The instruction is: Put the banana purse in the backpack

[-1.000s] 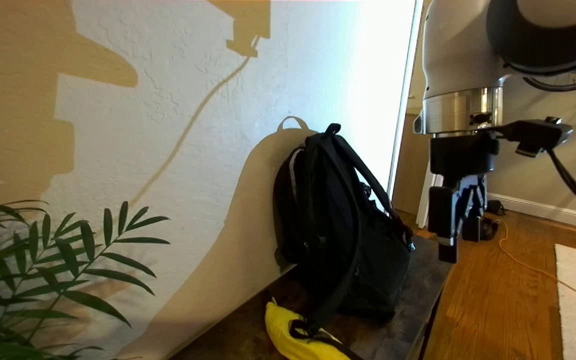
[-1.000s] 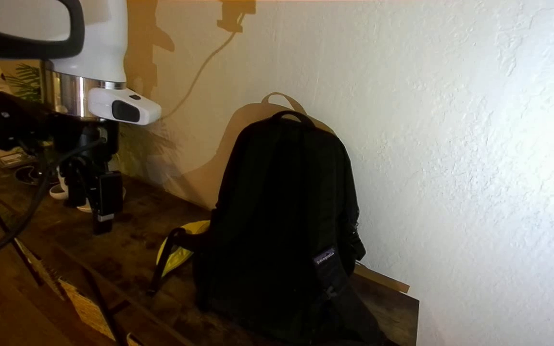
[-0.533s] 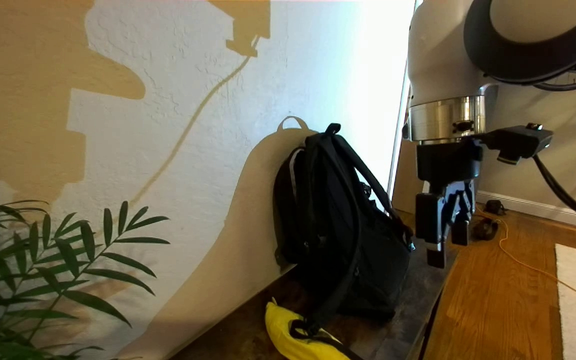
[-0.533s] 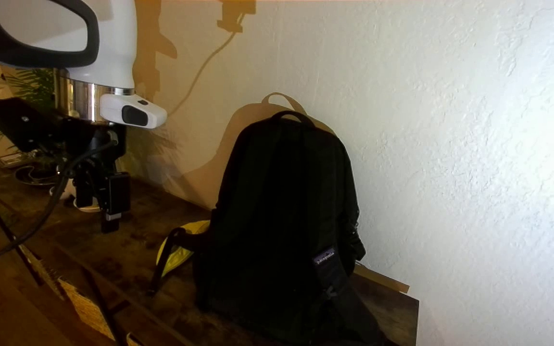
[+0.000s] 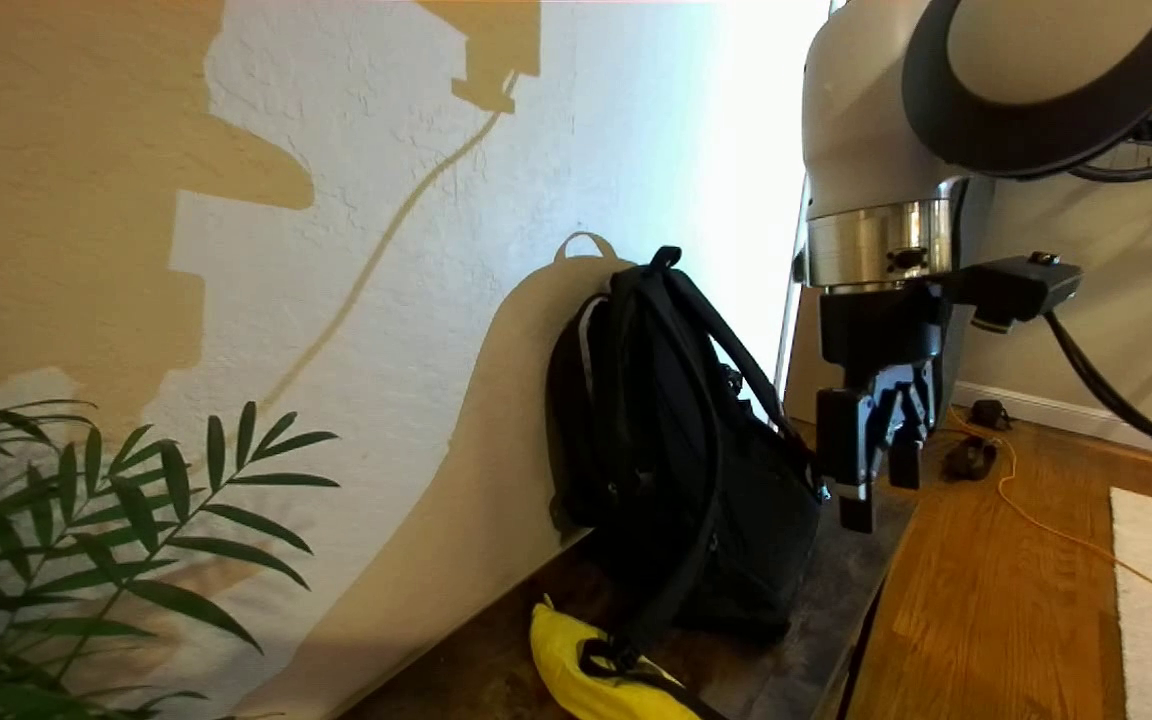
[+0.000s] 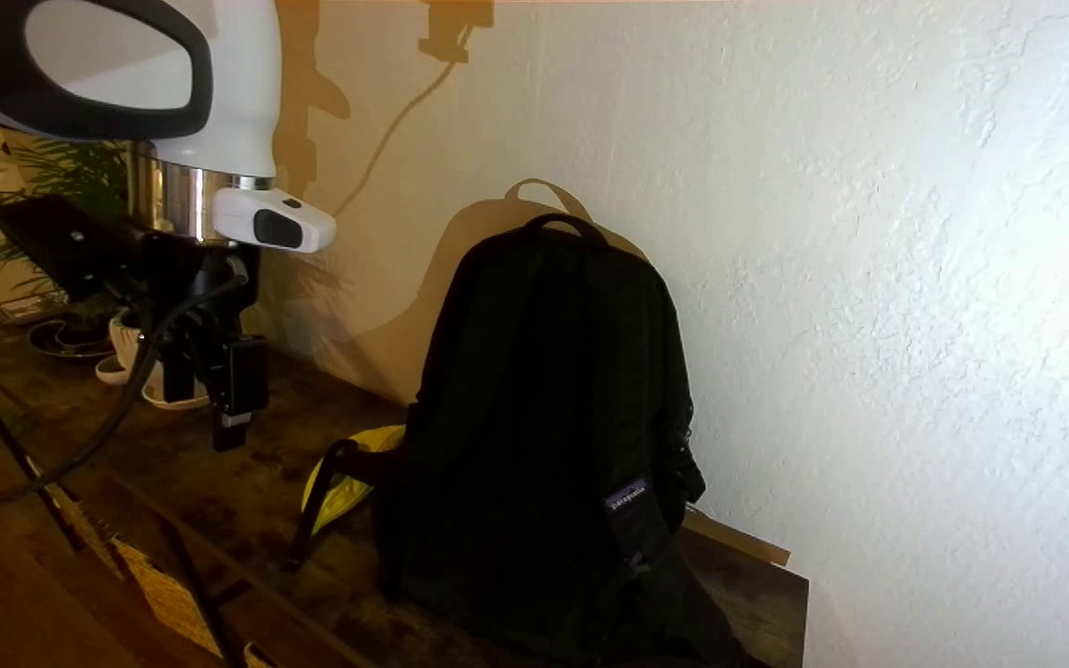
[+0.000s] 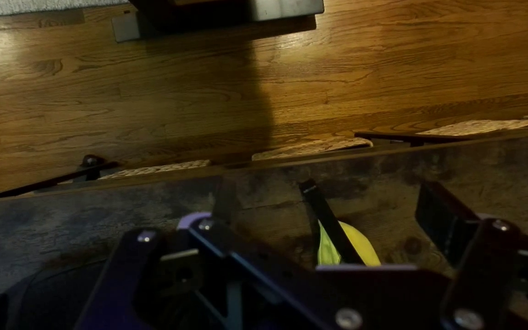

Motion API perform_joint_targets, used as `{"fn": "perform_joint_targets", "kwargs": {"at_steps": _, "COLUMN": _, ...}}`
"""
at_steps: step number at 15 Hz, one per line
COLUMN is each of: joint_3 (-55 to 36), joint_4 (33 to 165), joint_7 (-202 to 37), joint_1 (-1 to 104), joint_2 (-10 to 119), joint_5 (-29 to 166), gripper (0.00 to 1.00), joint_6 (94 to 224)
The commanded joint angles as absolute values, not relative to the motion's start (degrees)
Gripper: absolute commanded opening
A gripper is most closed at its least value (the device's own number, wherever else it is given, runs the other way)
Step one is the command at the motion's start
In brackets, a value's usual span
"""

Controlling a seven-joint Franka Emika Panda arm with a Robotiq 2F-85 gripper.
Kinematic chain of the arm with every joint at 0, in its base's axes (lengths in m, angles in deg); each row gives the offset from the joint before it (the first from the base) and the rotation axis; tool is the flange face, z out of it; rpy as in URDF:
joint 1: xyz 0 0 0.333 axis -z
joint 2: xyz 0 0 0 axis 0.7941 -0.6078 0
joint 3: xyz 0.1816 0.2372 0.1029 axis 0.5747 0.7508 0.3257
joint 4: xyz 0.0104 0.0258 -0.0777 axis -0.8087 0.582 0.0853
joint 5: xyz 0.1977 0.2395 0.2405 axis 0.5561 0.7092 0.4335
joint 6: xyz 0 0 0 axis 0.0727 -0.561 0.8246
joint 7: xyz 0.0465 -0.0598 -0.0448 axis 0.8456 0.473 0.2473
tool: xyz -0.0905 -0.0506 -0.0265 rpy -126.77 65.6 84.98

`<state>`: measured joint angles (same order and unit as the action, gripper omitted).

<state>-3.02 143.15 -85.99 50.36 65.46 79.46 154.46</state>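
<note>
A robot arm (image 5: 871, 110), its upper links cropped in both exterior views, points its hand (image 6: 204, 414) straight down above the worktop (image 6: 265, 473), toward the front edge, fingers spread wide. The banana purse (image 5: 591, 692) lies between that edge and the wall edge, just beside the black backpack (image 6: 544, 417) near the end corner. The purse is cut off at the bottom of an exterior view, its yellow body (image 6: 341, 501) is partly hidden by the backpack in an exterior view, and dark linkage (image 7: 271, 272) covers some in the wrist view. The backpack's opening is hard to make out.
</note>
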Motion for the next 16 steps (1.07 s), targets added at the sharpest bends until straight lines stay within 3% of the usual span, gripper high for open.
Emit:
{"fn": "perform_joint_targets", "kwargs": {"at_steps": 1, "joint_3": -3.98, "joint_4": 136.74, "joint_7": -83.12, "joint_1": 51.36, "joint_2": 58.44, "joint_5": 79.04, "gripper": 1.00, "joint_6": 152.91}}
{"fn": "perform_joint_targets", "kwargs": {"at_steps": 8, "joint_3": -4.86, "joint_4": 125.58, "joint_7": -79.93, "joint_1": 51.42, "joint_2": 45.56, "joint_5": 76.23, "gripper": 1.00, "joint_6": 154.34}}
{"fn": "perform_joint_targets", "kwargs": {"at_steps": 16, "joint_3": -4.93, "joint_4": 121.87, "joint_7": -87.94, "joint_1": 49.56, "joint_2": 40.86, "joint_5": 76.53, "gripper": 1.00, "joint_6": 163.33}}
